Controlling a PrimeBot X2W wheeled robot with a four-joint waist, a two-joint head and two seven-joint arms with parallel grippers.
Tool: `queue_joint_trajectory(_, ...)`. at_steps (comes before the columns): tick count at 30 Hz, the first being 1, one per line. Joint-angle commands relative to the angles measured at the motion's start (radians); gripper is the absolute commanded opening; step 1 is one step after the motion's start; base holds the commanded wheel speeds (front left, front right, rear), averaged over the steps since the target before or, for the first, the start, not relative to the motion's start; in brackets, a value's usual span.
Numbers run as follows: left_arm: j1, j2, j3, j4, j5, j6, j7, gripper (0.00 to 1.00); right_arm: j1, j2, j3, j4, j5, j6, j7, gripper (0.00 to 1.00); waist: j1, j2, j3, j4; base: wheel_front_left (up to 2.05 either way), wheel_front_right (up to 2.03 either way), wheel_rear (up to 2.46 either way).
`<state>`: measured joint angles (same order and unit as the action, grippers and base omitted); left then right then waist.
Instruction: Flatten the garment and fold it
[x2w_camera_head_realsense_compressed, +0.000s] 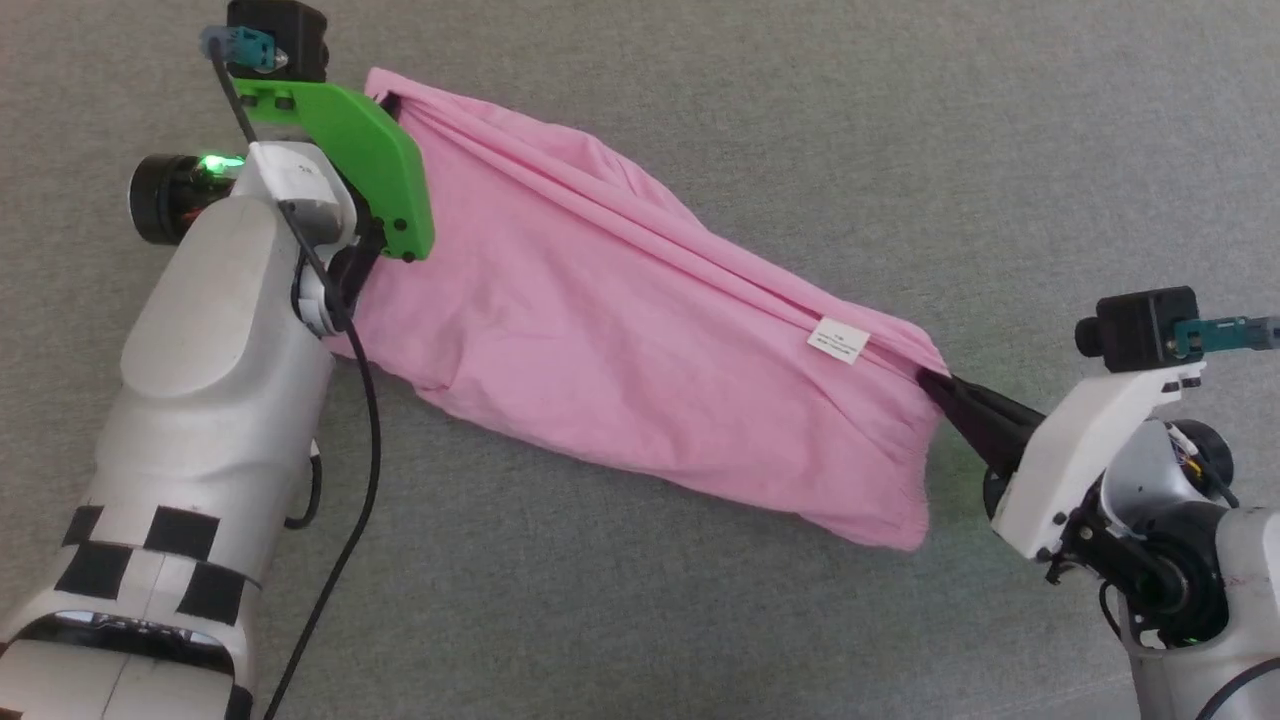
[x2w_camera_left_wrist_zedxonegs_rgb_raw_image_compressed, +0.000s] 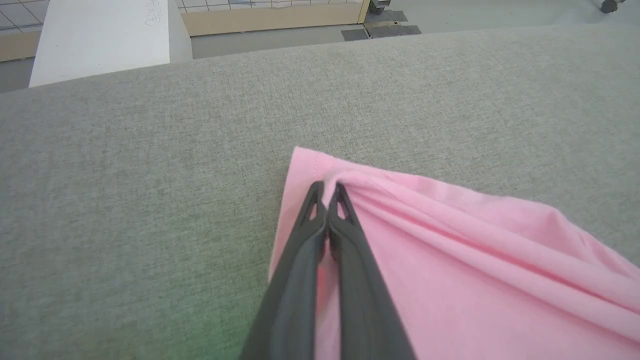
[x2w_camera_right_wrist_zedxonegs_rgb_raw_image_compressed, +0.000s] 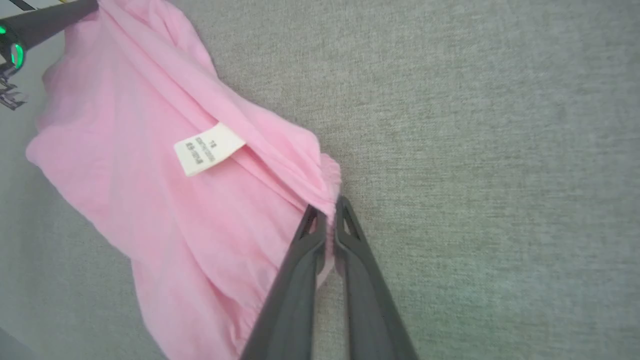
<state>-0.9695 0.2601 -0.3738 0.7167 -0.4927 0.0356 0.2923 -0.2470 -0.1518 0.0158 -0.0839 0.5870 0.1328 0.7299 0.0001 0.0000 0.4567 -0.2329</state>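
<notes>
Near right gripper (x2w_camera_right_wrist_zedxonegs_rgb_raw_image_compressed: 330, 206) — white tag (x2w_camera_right_wrist_zedxonegs_rgb_raw_image_compressed: 210, 148) on garment (x2w_camera_right_wrist_zedxonegs_rgb_raw_image_compressed: 150, 200), print illegible.

Your robot's arms: pale-grey shells, black joints.
The left forearm (x2w_camera_head_realsense_compressed: 210, 380) wears black-and-white checker patches (x2w_camera_head_realsense_compressed: 180, 535), a bright green flat wrist bracket (x2w_camera_head_realsense_compressed: 365, 150) and a black cable (x2w_camera_head_realsense_compressed: 376, 450); the right wrist bracket (x2w_camera_head_realsense_compressed: 1080, 450) is white.

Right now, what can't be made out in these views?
Print on the tag: too small and blurred, right wrist view.
Head view: green mount hides where the left end effector grips.
Left wrist view: right and bottom edges cut off the garment.
Underside of the garment: covered by its own fabric.
</notes>
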Motion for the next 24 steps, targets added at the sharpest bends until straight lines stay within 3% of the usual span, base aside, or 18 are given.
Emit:
queue_joint_trajectory(1,-0.026,0.014,0.006,0.015,0.011,0.01,-0.02,1.0,-0.013,-0.013,0.014,-0.003,0.012,-0.002,-0.016,1.0,-0.0001,0.0,0.01,-0.01,0.0,0.0,0.0)
queue_joint_trajectory(8,-0.034,-0.001,0.012,0.047,0.007,0.002,-0.129,1.0,0.018,-0.021,0.006,-0.051,0.017,-0.002,-0.149,1.0,-0.0001,0.0,-0.034,0.015,0.0,0.0,0.0)
queue_joint_trajectory(12,-0.002,0.01,0.011,0.02,0.023,-0.008,-0.255,1.0,0.079,0.009,-0.048,-0.107,-0.04,-0.002,-0.193,1.0,-0.0001,0.0,-0.089,0.035,0.0,0.0,0.0)
queue_joint_trajectory(17,0.141,0.049,0.006,-0.085,0.059,0.004,-0.455,1.0,0.208,0.052,-0.084,-0.2,-0.248,-0.002,-0.136,1.0,-0.0001,0.0,-0.162,0.071,0.0,0.0,0.0)
queue_joint_trajectory(20,0.258,0.072,0.019,-0.169,0.053,0.022,-0.503,1.0,0.261,0.076,-0.063,-0.243,-0.324,-0.002,-0.081,1.0,-0.0001,0.0,-0.191,0.086,0.0,0.0,0.0)
queue_joint_trajectory(24,0.428,0.098,0.043,-0.315,0.043,0.079,-0.519,1.0,0.294,0.095,-0.031,-0.239,-0.361,-0.002,-0.025,1.0,-0.0001,0.0,-0.218,0.116,0.0,0.0,0.0)
